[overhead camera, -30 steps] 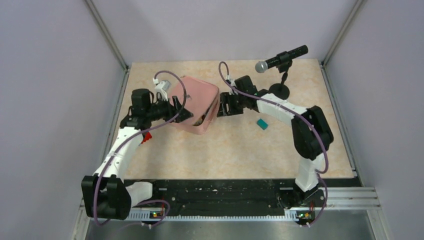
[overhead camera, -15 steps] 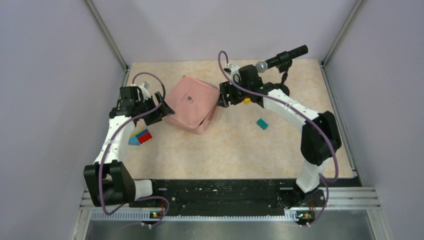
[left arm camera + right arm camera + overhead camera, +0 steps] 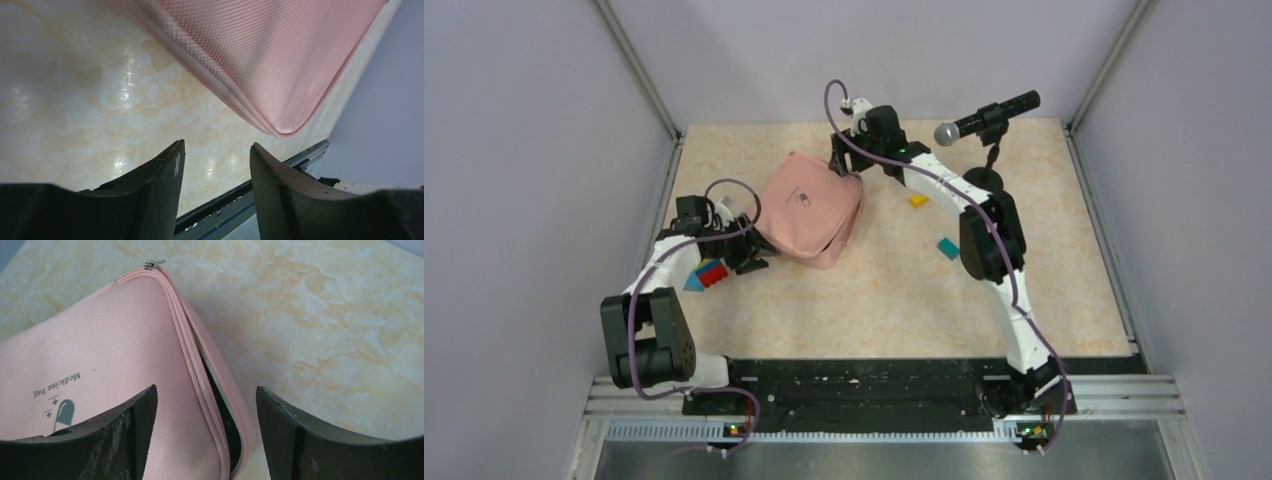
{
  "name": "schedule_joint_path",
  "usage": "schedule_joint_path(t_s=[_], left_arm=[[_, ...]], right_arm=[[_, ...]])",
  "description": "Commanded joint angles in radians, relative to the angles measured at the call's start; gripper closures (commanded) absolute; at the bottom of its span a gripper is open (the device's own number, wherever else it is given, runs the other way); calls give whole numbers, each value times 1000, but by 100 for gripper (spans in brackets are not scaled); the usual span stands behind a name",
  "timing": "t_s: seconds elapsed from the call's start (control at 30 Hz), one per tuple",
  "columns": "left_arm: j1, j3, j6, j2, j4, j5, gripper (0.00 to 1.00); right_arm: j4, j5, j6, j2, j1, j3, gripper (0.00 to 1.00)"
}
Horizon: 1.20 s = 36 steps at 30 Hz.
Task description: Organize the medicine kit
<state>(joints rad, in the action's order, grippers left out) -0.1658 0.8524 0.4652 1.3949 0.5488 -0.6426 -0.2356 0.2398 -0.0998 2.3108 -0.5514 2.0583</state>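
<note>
Left gripper (image 3: 215, 150) stands with its two fingers spread and only bare table (image 3: 75, 100) between them. It holds nothing and sits just beside the near left edge of the medicine kit (image 3: 280, 50). The right gripper (image 3: 205, 392) is likewise spread wide and hangs over the kit's far right corner. The pink edge shows between its fingers, but whether they touch the fabric cannot be told.

Two arms and two grippers are in view, with one medicine kit (image 3: 809, 205). It lies lid up, turned at an angle, left of centre toward the back of the table. One microphone (image 3: 989, 113) on a stand rises at the back right. To the right of the kit lie one small yellow block (image 3: 918, 200) and one teal block (image 3: 948, 247), apart from each other. A little cluster of red and blue pieces (image 3: 707, 274) lies by the left arm, partly covered, so its count is unclear.

One zip pull (image 3: 154, 263) shows at the kit's corner. The zip gapes along the right edge, showing a dark slit and pale lining, and the contents are hidden.
</note>
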Motion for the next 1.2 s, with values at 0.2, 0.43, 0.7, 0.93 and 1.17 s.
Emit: schedule_joint_path(t_s=[0.2,0.43,0.7,0.93,1.17], left_arm=[[1,118,-153,120,-91,-59,64],[0,284,-228,224,-8,143,56],[3,404,-311,298,143,104,45],[2,454,-364,169,209,183,30],[2,432,-289,169,239,189,34]], right_arm=[[69,103,-34,42,22,32,34],[27,296,-93,-205,9,-286,41],[-27,408,-90,-719,-1,-872,39],[-96,321,76,-883,54,-958,37],[-48,275,62,-718,54,-811,37]])
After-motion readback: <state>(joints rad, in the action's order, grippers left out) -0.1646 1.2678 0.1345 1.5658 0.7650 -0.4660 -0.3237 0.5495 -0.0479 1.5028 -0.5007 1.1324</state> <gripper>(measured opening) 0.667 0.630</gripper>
